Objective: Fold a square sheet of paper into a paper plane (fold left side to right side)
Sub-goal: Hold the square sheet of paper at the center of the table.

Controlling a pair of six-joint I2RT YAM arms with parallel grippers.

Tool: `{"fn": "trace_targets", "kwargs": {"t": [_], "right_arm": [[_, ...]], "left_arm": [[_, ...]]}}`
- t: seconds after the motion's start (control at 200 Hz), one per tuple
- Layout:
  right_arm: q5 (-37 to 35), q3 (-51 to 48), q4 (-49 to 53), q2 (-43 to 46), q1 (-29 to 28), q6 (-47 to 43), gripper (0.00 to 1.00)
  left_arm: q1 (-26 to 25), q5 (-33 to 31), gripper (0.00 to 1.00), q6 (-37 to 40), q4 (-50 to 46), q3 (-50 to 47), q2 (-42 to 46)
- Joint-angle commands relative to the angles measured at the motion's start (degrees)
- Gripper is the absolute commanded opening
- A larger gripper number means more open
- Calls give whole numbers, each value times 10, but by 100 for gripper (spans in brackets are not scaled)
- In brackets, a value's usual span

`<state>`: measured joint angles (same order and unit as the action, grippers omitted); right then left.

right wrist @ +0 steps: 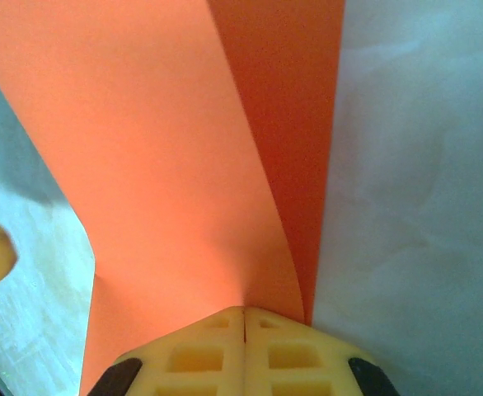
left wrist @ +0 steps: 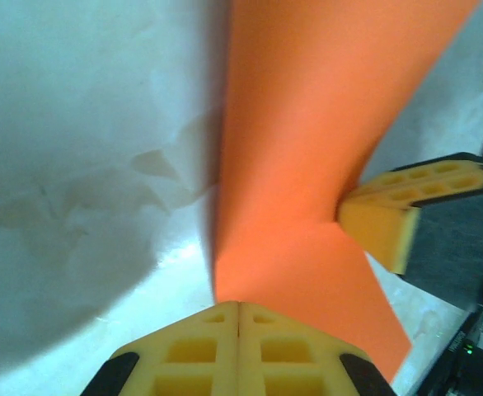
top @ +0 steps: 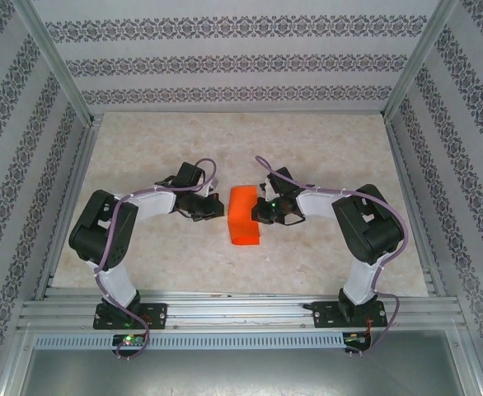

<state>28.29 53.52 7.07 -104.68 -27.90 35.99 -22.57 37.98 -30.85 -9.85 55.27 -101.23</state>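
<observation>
Overhead: square sheet of paper (top: 244,216) doubled over at centre of table (top: 143,148), between both arms. Wrist close-ups: right gripper (right wrist: 244,318) pinched onto its curled edge; left gripper (left wrist: 238,307) clenched against opposite edge, grasp unclear.

Tight between the grippers, open table beyond them.
The left gripper (top: 213,207) and right gripper (top: 264,211) face each other with only the square sheet of paper (top: 243,216) between; ahead of both, the table (top: 307,140) seems free up to the patterned wall (top: 225,62).
</observation>
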Motion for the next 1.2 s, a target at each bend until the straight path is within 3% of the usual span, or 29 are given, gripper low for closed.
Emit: {"fn": "trace_targets", "kwargs": {"t": [0.0,0.245,0.839,1.194], "right_arm": [[-40,-6,54,-19,-2,-7,0],[-39,-8,54,-21,-3,-7,0],[-24,0,48,-12,-7,-4,0],[26,4,-48,53,-3,22,0]], "left_arm": [[-16,30,0,-4,12,13,2],[-51,45,0,-15,21,57,-54],[-54,12,0,-11,-32,62,-113],[-54,-3,0,-15,-54,70,-128]]}}
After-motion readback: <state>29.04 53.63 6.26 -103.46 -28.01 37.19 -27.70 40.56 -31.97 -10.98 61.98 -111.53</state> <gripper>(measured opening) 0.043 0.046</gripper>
